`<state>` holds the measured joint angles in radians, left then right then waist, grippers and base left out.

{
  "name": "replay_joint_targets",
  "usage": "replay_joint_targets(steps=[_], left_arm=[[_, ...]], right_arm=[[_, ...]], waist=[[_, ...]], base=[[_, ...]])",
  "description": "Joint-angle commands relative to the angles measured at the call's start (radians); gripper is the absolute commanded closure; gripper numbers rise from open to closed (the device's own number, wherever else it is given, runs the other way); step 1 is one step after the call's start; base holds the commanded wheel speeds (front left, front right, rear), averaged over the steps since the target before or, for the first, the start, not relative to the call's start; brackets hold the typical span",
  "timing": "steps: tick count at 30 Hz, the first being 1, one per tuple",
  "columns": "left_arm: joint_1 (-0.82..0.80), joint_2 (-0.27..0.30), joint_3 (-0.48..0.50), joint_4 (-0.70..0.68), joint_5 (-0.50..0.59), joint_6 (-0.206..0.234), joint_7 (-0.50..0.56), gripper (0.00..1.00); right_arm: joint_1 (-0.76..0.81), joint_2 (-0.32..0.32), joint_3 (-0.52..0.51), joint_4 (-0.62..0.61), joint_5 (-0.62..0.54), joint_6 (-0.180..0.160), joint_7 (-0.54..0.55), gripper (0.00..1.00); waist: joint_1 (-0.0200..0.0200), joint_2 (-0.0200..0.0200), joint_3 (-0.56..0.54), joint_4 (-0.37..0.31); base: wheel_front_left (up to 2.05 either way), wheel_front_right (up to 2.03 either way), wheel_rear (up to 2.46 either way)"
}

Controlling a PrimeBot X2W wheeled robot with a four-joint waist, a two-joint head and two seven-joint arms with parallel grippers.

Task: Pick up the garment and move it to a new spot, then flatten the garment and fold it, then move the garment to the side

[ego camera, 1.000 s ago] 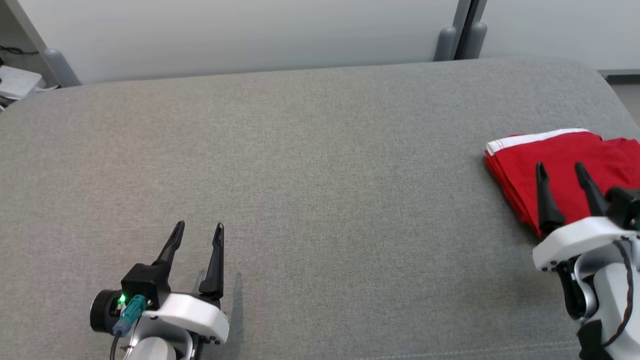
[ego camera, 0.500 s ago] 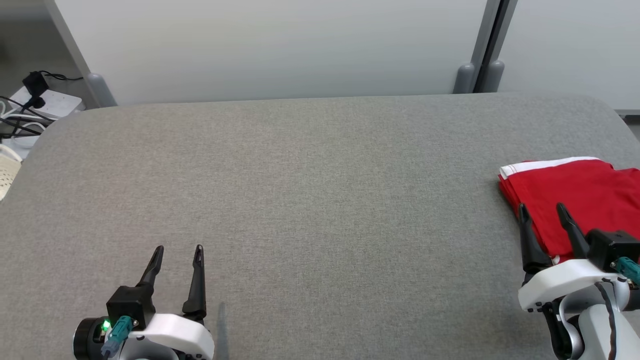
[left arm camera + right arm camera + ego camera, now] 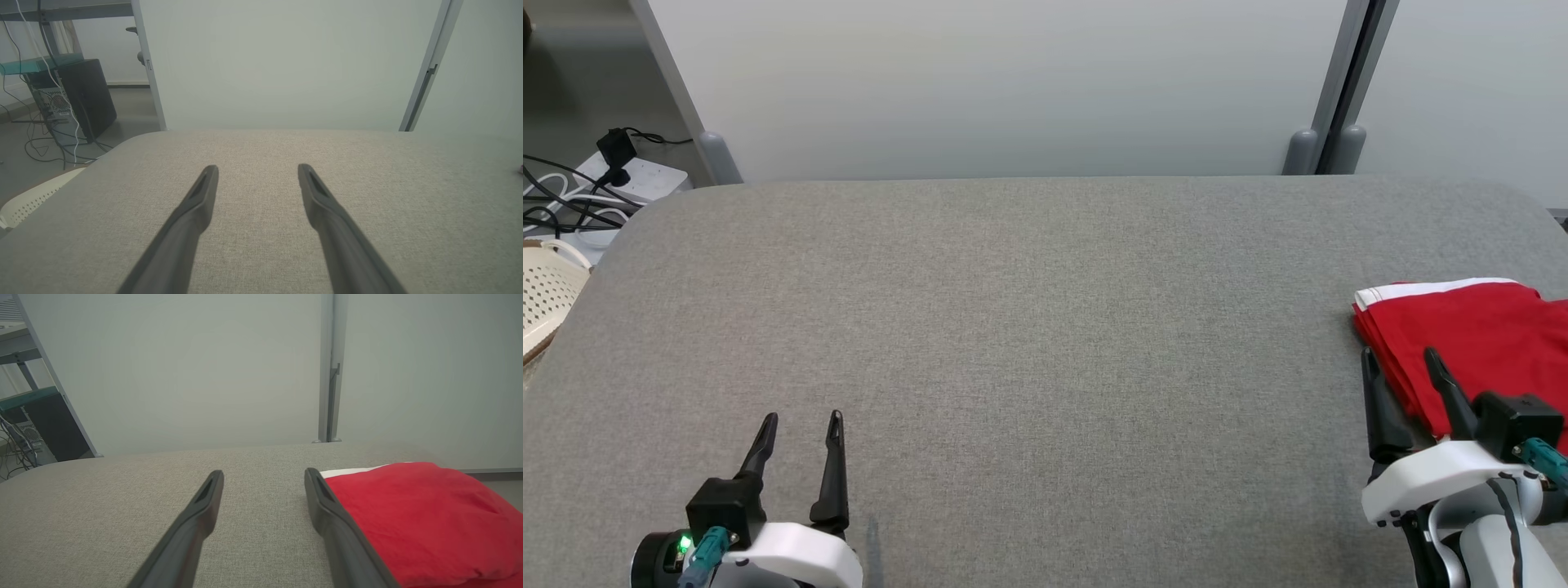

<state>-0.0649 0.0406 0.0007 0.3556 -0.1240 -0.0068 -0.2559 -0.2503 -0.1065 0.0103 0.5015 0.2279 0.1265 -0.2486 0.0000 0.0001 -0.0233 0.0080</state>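
Note:
The garment [image 3: 1478, 343] is red with a white band, folded into a thick stack at the right edge of the grey padded table [image 3: 1045, 327]. In the right wrist view the garment [image 3: 421, 518] lies to the right of my fingers. My right gripper [image 3: 1401, 361] is open above the table at the stack's near left corner, holding nothing; its fingertips [image 3: 312, 475] frame bare table. My left gripper [image 3: 800, 420] stands open and empty over the table's near left part, far from the garment. Bare fabric lies between its fingers [image 3: 208, 175].
A pale perforated basket [image 3: 543, 298] sits off the table's left edge, beside a power strip with cables [image 3: 605, 184] on the floor. A pale partition wall [image 3: 1013, 82] with a grey post [image 3: 1339, 122] stands behind the table. A dark computer case [image 3: 88, 98] stands at far left.
The head camera has tilted up, so the whole scene sits lower in view. Both grippers have drawn back toward me, the right one off the stack's middle to its near left corner. Both stay open.

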Motion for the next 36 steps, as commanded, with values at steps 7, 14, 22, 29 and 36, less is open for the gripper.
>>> replay_joint_targets(steps=[7, 14, 22, 29, 36], left_arm=[[0.014, -0.006, 0.004, 0.039, -0.039, -0.029, 0.001, 1.00], [0.041, -0.018, 0.012, 0.073, -0.088, -0.032, 0.019, 1.00], [0.038, -0.016, 0.015, 0.058, -0.182, -0.038, 0.040, 1.00], [0.034, -0.014, 0.020, 0.047, -0.263, -0.043, 0.059, 1.00], [0.029, -0.013, 0.026, 0.036, -0.344, -0.049, 0.079, 1.00]], right_arm=[[0.030, 0.016, 0.002, 0.028, 0.003, 0.000, 0.003, 1.00], [0.075, 0.033, -0.005, 0.054, 0.051, 0.000, 0.019, 1.00], [0.082, 0.035, -0.011, 0.031, 0.140, 0.000, 0.040, 1.00], [0.086, 0.036, -0.018, 0.013, 0.217, 0.001, 0.059, 1.00], [0.090, 0.037, -0.024, -0.005, 0.294, 0.001, 0.079, 1.00]], waist=[[0.0000, -0.0001, 0.000, 0.003], [0.0011, -0.0001, 0.000, 0.003], [0.0001, -0.0001, 0.002, 0.002], [0.0001, -0.0001, 0.004, 0.002], [0.0001, -0.0001, 0.005, 0.001]], base=[[0.00, 0.00, 0.00], [0.00, 0.00, 0.00], [0.00, 0.00, 0.00], [0.00, 0.00, 0.00], [0.00, 0.00, 0.00]])
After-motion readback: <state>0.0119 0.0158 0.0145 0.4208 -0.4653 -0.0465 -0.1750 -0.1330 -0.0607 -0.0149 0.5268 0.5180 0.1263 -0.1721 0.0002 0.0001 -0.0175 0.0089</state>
